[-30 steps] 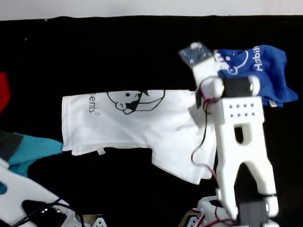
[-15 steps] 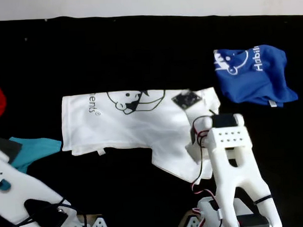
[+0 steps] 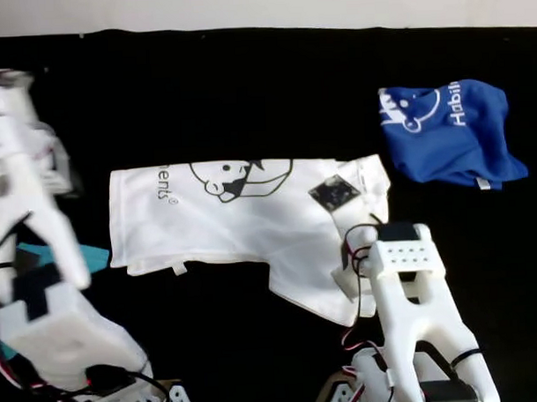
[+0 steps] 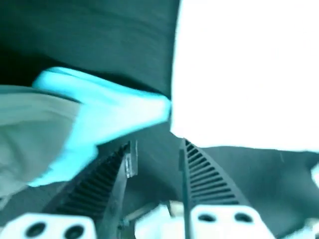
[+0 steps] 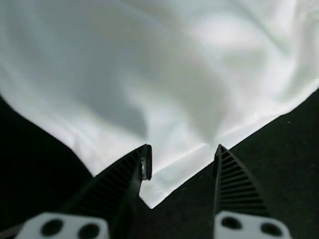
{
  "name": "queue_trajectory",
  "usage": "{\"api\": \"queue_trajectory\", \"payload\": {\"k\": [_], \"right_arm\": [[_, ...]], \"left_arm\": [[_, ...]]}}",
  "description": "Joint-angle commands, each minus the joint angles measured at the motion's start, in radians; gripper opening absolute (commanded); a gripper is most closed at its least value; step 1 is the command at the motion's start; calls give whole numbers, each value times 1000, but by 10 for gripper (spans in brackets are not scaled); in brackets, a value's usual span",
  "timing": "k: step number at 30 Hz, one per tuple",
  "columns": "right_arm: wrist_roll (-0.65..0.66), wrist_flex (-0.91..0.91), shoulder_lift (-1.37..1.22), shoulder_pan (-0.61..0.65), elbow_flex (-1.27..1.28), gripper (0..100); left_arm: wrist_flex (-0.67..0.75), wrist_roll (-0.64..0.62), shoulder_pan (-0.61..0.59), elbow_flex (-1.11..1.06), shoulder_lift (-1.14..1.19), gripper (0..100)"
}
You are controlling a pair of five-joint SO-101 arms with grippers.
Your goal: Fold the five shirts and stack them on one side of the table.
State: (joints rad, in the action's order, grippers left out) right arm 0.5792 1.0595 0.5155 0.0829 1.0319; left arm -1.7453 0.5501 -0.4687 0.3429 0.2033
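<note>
Folding of the white printed cotton shirt (image 3: 243, 219), folded in half at the middle of the black tabletop (image 3: 247, 87), is under way. Right pincer (image 5: 183, 154) is partly open and empty astride the shirt's edge at 5 o'clock; closing on that edge should come next. Left pincer (image 4: 157, 147), partly open and empty, hangs at 9 o'clock between the shirt and a crumpled teal shirt (image 3: 72, 256). Open room lies toward 12; a blue bundled shirt (image 3: 451, 133) sits at 2.

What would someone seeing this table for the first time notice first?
Most likely the white shirt, folded in half in the middle of the black table, with the right claw open over its hem. Next comes the blue shirt, bunched toward the far right of the table, and then the teal shirt peeking out at the left edge.
</note>
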Motion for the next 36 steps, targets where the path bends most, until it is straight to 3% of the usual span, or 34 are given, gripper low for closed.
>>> {"api": "queue_trajectory", "payload": {"k": [1,8,12,18,23,29,36], "right_arm": [[68,-71,21,-99,19,205],[149,-116,-67,-262,-39,205],[121,-31,-102,-289,-150,205],[-3,234,-101,-140,-302,205],[-23,302,-104,53,-315,205],[-21,111,-114,140,-145,205],[38,-145,-137,-19,12,205]], "left_arm": [[107,-52,125,-173,-117,143],[364,-109,285,-544,-165,143],[551,-109,295,-740,-165,143],[712,-109,294,-918,-166,141],[859,-110,300,-1015,-173,140],[867,-135,300,-1021,-186,143],[867,-135,300,-1021,-185,143]]}}
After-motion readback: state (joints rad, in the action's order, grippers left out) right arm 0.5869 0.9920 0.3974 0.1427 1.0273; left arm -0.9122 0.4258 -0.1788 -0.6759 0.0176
